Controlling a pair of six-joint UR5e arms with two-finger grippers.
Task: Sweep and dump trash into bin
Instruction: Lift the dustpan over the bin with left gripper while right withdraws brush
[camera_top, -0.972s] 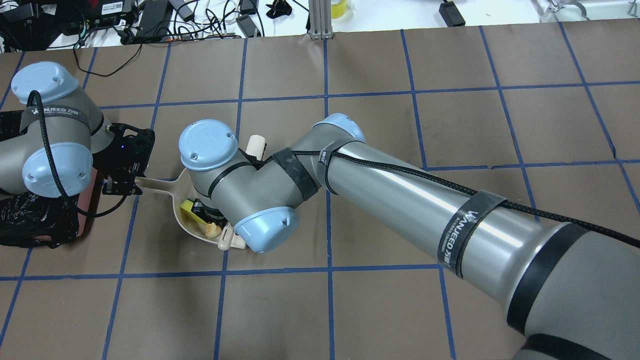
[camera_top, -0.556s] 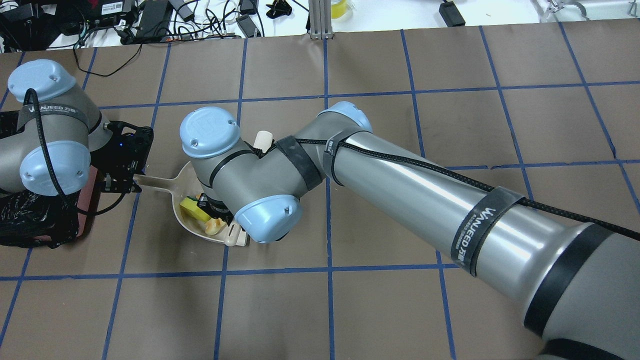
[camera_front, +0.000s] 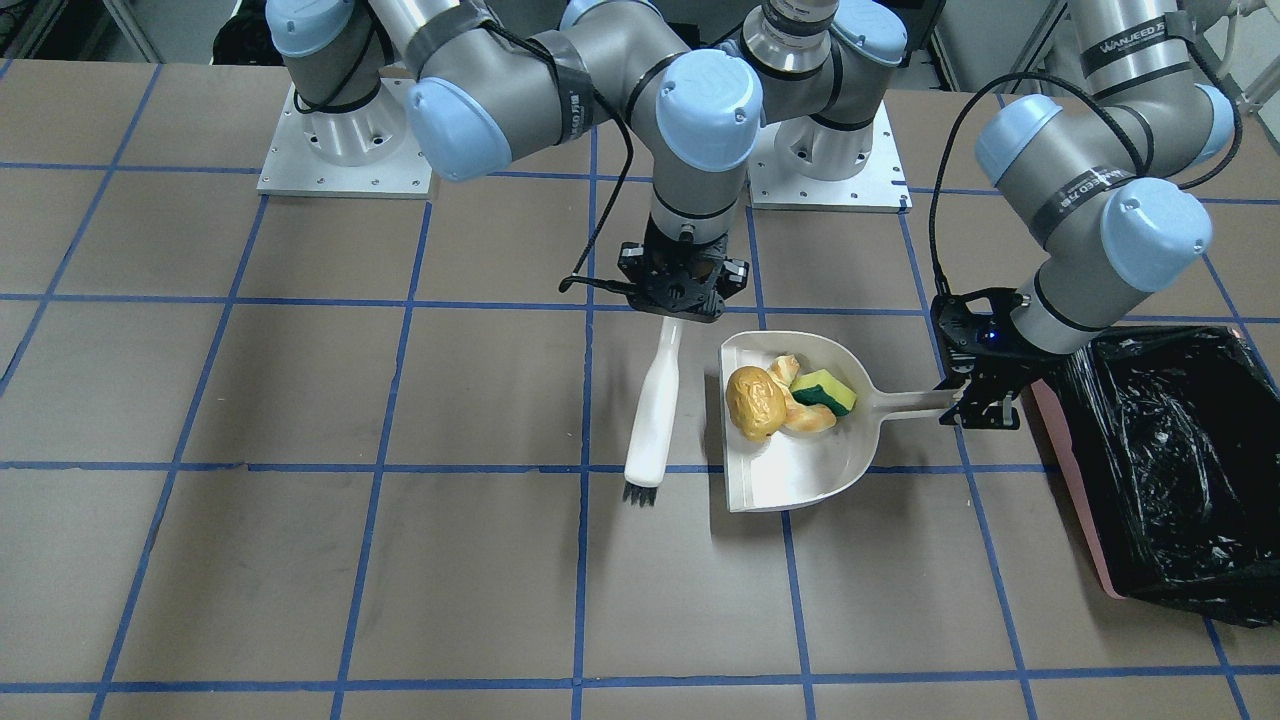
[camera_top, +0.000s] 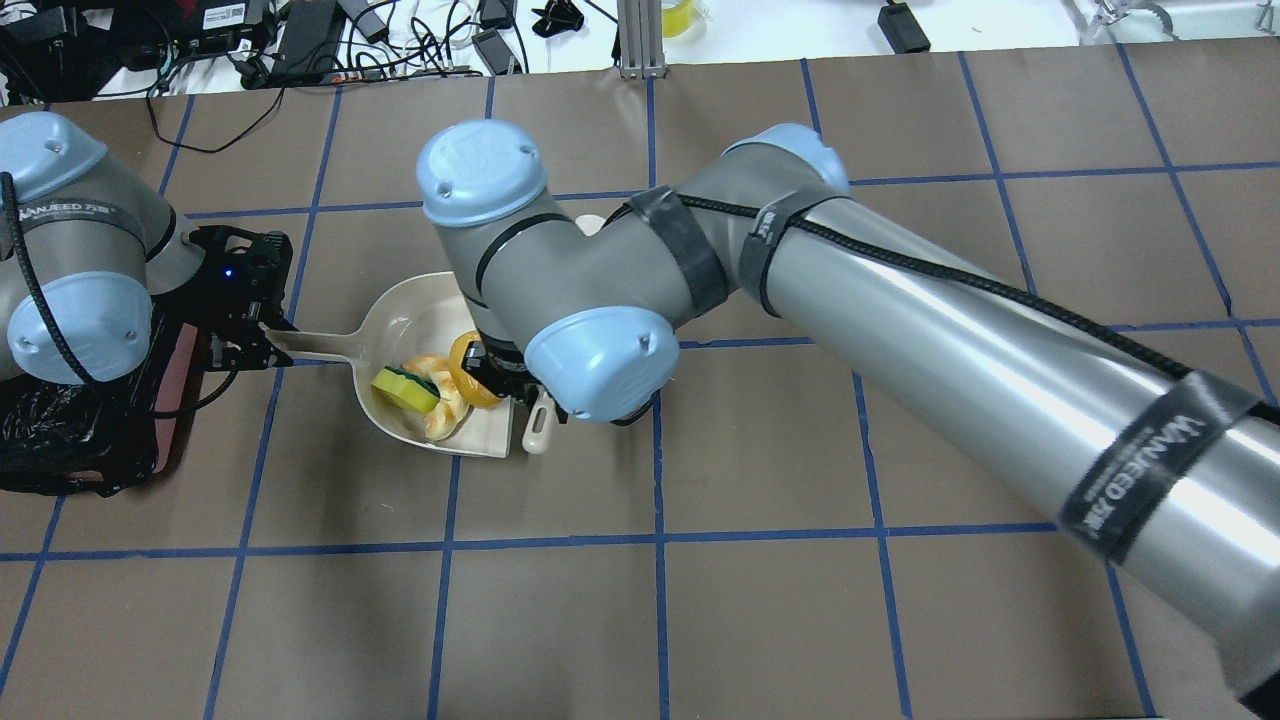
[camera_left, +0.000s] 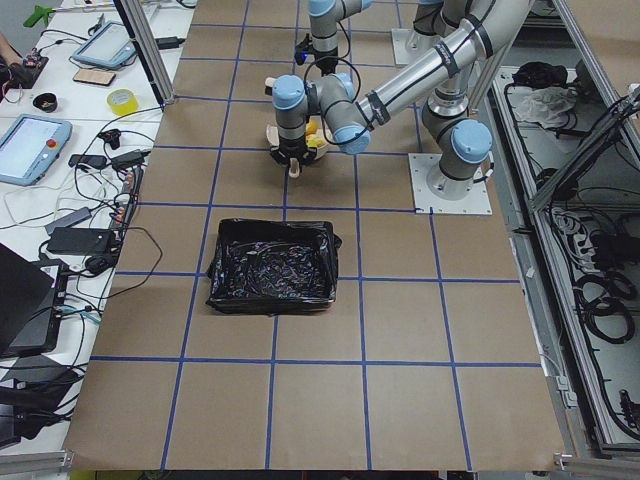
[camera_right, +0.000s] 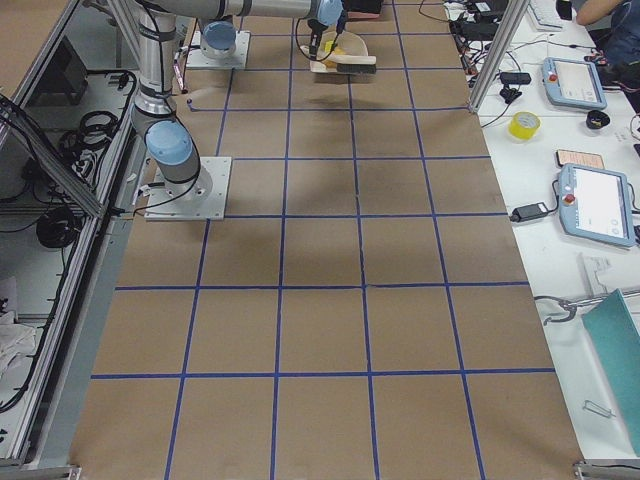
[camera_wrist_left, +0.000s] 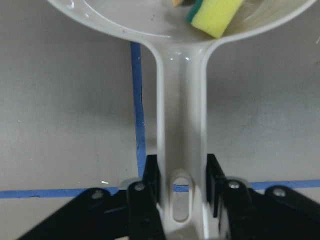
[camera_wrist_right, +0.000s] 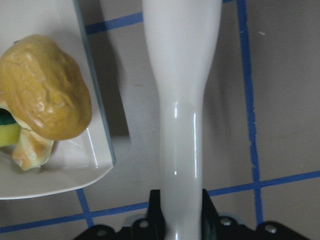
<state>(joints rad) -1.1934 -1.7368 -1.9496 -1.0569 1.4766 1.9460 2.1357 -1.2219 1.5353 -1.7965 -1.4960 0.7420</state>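
Observation:
The cream dustpan (camera_front: 800, 480) holds all the trash: a golden-brown potato-like lump (camera_front: 755, 403), a tan croissant piece (camera_front: 808, 417) and a yellow-green sponge wedge (camera_front: 826, 392). My left gripper (camera_front: 975, 402) is shut on the dustpan's handle (camera_wrist_left: 181, 125), just beside the bin (camera_front: 1075, 490). My right gripper (camera_front: 672, 300) is shut on the cream brush (camera_front: 655, 410), which lies alongside the pan's open edge with its dark bristles away from me. In the overhead view the right wrist hides that gripper. The pan (camera_top: 415, 305), the sponge (camera_top: 403, 388) and the lump (camera_wrist_right: 47, 95) show there and in the right wrist view.
The pink-sided bin with its black bag (camera_top: 175, 375) stands at my left table end, its opening facing up (camera_left: 270, 265). Both arm bases (camera_front: 340, 140) stand at the near edge. Cables and devices (camera_top: 300, 40) lie beyond the far edge.
The right wrist has moved away from me, drawing the brush back to the pan's open edge. The pan and left gripper have shifted slightly the same way. The lump now shows in the pan.

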